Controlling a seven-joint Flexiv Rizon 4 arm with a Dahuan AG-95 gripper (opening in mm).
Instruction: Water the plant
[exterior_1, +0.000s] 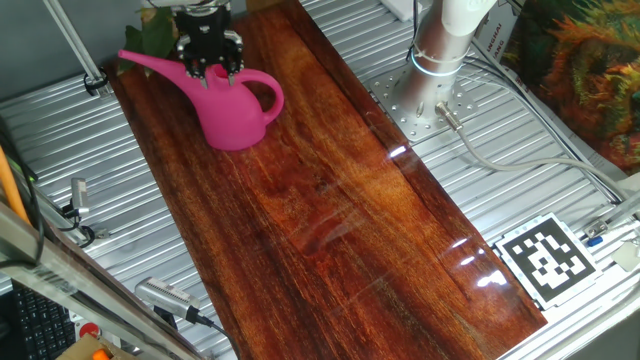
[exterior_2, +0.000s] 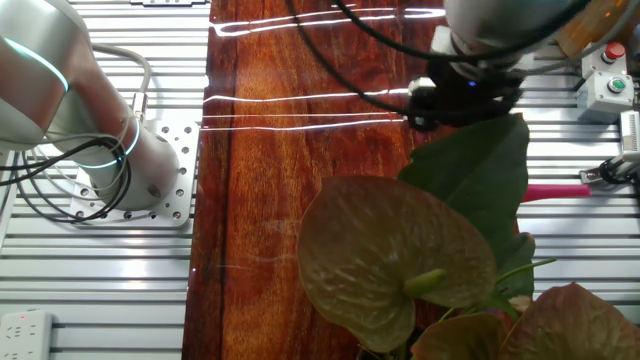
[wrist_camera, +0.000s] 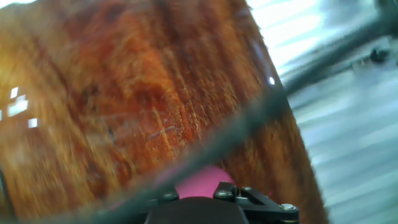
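Note:
The pink watering can (exterior_1: 237, 108) is at the far left end of the wooden table (exterior_1: 340, 220), its long spout (exterior_1: 150, 63) pointing at the plant (exterior_1: 156, 36), a few dark-green leaves at the table's edge. My gripper (exterior_1: 208, 66) comes down onto the top of the can with its black fingers closed on it. In the other fixed view the plant's broad leaves (exterior_2: 400, 250) fill the foreground and hide the can's body; only the spout (exterior_2: 556, 190) shows, below my gripper (exterior_2: 465, 105). The blurred hand view shows pink can (wrist_camera: 202, 179) between the jaws.
The arm's base (exterior_1: 438, 60) is bolted to the metal surface right of the table. A black-and-white marker (exterior_1: 548, 258) lies at the near right. A printed orange-and-green picture lies at the far right. Cables (exterior_1: 520, 150) run across the metal surface.

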